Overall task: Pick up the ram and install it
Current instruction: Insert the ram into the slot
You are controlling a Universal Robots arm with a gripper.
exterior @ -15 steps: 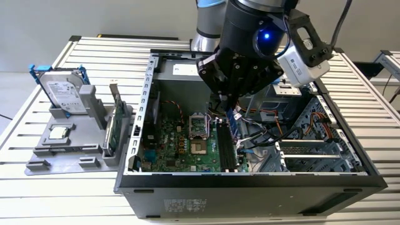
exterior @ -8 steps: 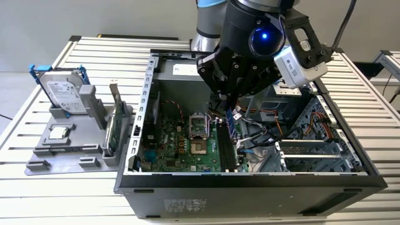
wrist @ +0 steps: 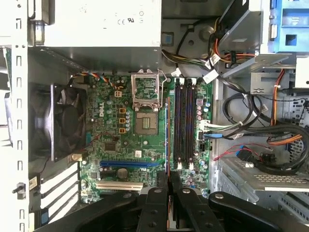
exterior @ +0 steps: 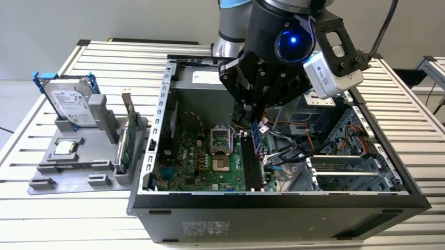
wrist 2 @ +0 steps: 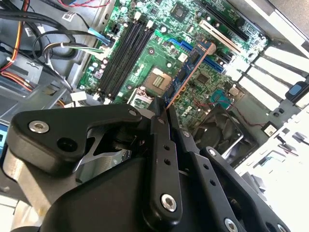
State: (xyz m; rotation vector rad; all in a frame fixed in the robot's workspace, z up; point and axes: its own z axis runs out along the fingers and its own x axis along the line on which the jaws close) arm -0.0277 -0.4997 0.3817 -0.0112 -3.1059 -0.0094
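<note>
My gripper (exterior: 254, 119) hangs inside the open computer case (exterior: 278, 200), shut on the ram (exterior: 256, 136). The ram is a thin blue stick with a gold contact edge, held on edge above the motherboard (exterior: 201, 166). In the second wrist view the ram (wrist 2: 189, 72) sticks out from between the black fingers (wrist 2: 158, 126) over the board's middle. In the first wrist view the ram (wrist: 167, 137) shows edge-on, running alongside the black memory slots (wrist: 183, 125) and just beside them, towards the processor socket (wrist: 146, 123). It hangs above the board, apart from the slots (wrist 2: 124, 53).
On the exterior view's left, a grey holder (exterior: 70, 174) carries a hard drive in a blue frame (exterior: 70, 101) and a green expansion card (exterior: 128, 140). Loose cables (exterior: 299, 148) lie right of the slots. A fan (wrist: 63, 121) and the power supply (wrist: 96, 24) line the case walls.
</note>
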